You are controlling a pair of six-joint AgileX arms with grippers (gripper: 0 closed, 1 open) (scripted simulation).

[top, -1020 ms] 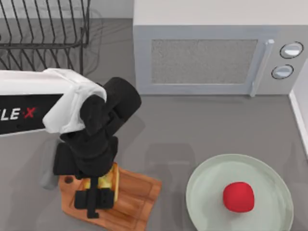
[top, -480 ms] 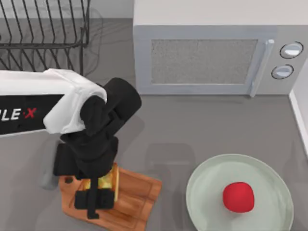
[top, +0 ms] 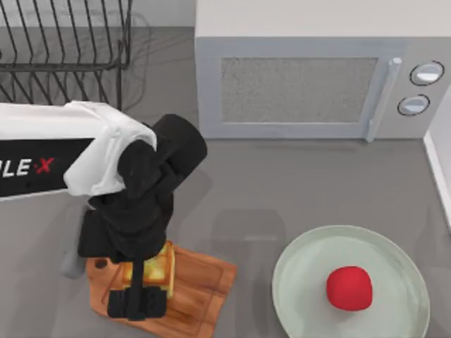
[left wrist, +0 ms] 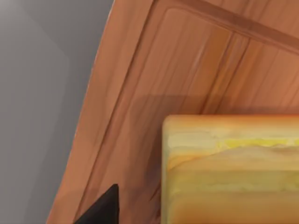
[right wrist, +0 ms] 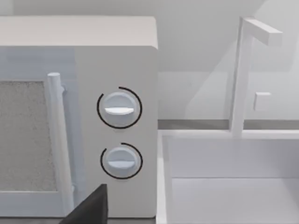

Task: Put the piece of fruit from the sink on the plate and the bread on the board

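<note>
The bread (top: 152, 266), a small cube with a golden toasted top, rests on the brown wooden board (top: 201, 285) at the table's front left. My left gripper (top: 139, 304) hovers directly over it, open. In the left wrist view one dark finger (left wrist: 100, 211) stands apart from the bread (left wrist: 233, 172), with bare board (left wrist: 154, 84) between them. The red piece of fruit (top: 349, 288) lies on the pale green plate (top: 303, 282) at the front right. My right gripper (right wrist: 148, 221) is parked facing the microwave and sink, with one finger (right wrist: 88, 207) off to the side.
A white microwave (top: 303, 84) stands along the back, its dials (right wrist: 119, 108) facing the right wrist camera. A wire dish rack (top: 63, 42) sits at the back left. The white sink (right wrist: 233, 186) with its faucet (right wrist: 240, 74) lies to the right of the microwave.
My left gripper has opened, its front finger moving slightly toward the board's front edge, and more of the bread's toasted top now shows behind the fingers. The fruit and plate have not moved.
</note>
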